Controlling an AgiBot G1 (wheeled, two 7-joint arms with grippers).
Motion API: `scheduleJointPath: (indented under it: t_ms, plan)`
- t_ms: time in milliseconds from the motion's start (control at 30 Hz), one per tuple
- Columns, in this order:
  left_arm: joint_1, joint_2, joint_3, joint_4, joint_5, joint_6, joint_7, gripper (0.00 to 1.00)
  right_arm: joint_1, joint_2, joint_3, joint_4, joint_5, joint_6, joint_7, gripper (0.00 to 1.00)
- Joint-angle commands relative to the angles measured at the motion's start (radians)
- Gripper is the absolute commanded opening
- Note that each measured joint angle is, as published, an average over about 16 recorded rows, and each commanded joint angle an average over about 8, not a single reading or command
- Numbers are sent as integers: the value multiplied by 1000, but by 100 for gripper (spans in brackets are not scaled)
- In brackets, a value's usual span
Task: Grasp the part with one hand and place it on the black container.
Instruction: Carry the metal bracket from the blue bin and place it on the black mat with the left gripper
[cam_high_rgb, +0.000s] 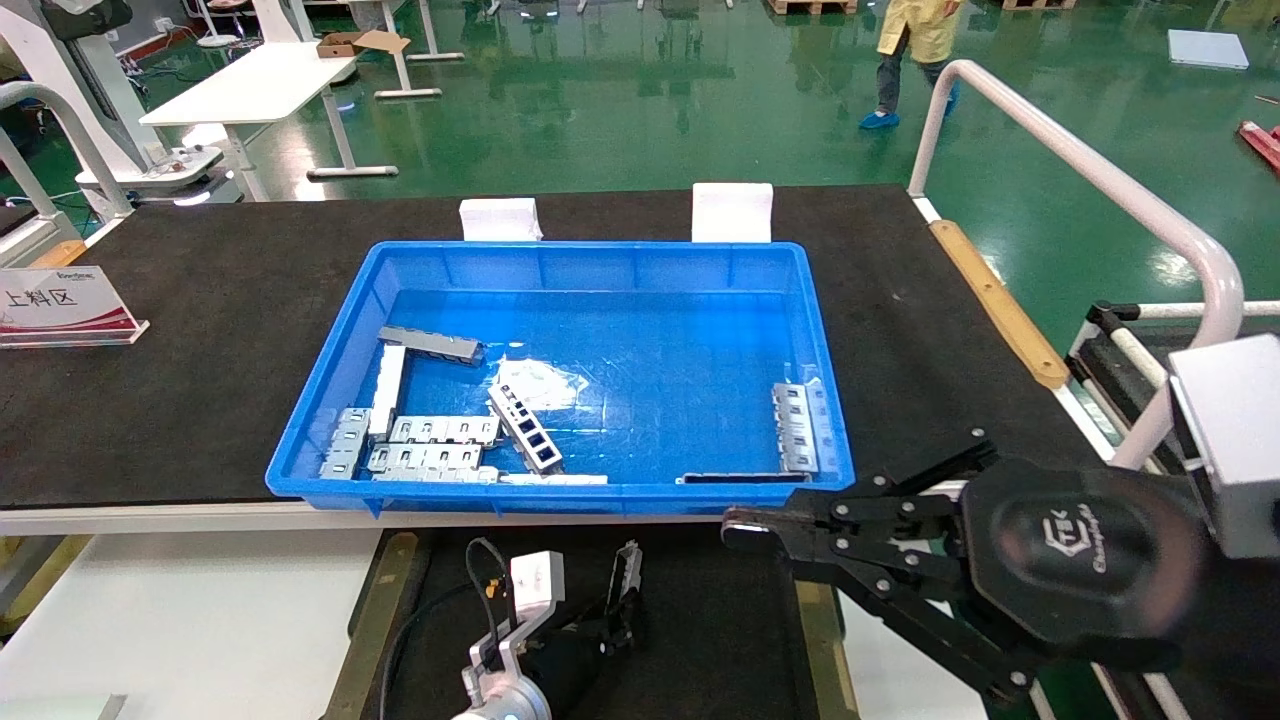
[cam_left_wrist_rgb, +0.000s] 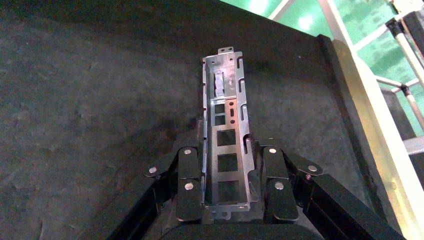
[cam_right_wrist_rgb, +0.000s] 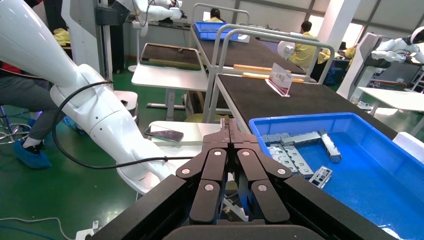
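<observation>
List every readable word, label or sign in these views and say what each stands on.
"上料区": white and red desk sign on the large black tabletop.
Small line above it: too small to read.
Embossed logo on the right gripper's round black housing: not legible.
White sign in the right wrist view: unreadable.

Blue bin (cam_high_rgb: 590, 265) on the black table (cam_high_rgb: 200, 300) — silver brackets (cam_high_rgb: 430, 445) inside, 2 white blocks (cam_high_rgb: 732, 212) behind it.

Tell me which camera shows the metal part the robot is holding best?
The left wrist view: the part fills the middle, clamped by the left tool above the black container. The head view shows only its thin edge. The right wrist view doesn't show it.
</observation>
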Motion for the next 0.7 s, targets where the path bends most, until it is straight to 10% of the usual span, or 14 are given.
scheduleJointPath:
  t_ms: [33, 167, 700]
  plan:
    - [-2, 7, 7, 8, -10, -7, 1, 66, 0, 0, 0, 0, 0, 0, 0, 98]
    - [-3, 13, 15, 10, -25, -20, 1, 100, 0, 0, 0, 0, 0, 0, 0, 100]
    - [3, -42, 16, -98, 2, -36, 20, 100, 0, 0, 0, 0, 0, 0, 0, 100]
